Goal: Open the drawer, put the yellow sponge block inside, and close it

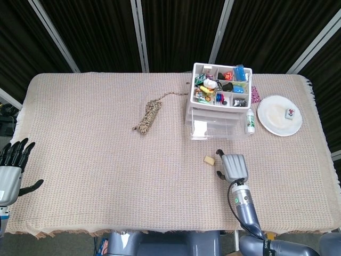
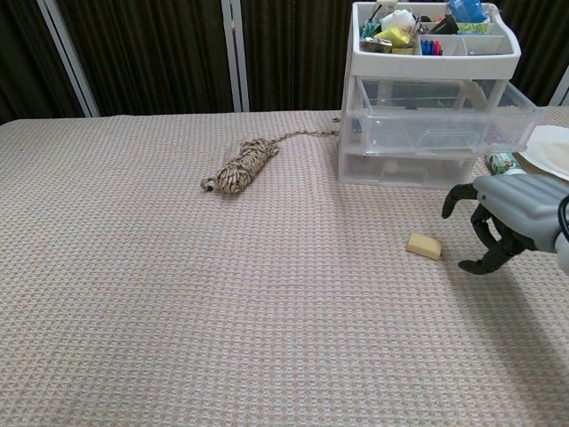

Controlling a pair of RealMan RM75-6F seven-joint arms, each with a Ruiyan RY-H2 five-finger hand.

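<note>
My left hand (image 1: pixel 11 169) sits off the near left corner of the table (image 1: pixel 80 160), fingers spread and holding nothing; it has no part in this step. Further in, a coiled rope (image 2: pixel 239 165) lies on the cloth, well apart from anything I need.

The yellow sponge block (image 2: pixel 425 245) lies flat on the cloth, in front of the drawer unit (image 2: pixel 436 133) and a little toward me. The upper drawer (image 2: pixel 449 124) of that unit already stands pulled out past the lower one, so I judge the opening done and the pick-up the step in hand.

My right hand (image 2: pixel 502 218) hovers just to the right of the block, near it but not touching, with the fingers (image 2: pixel 480 233) curled downward and apart from the thumb, nothing between them (the head view shows the same gap between hand and sponge). A small bottle (image 1: pixel 250 121) and a white plate (image 1: pixel 279 115) stand beyond, to the right of the unit.

Next I would need to slide the hand left until the block sits between thumb and fingers, settle low to the cloth, and close gently, since a sponge will likely give under pressure. Then lift it up and over the drawer's front wall, release, and push the drawer home.
</note>
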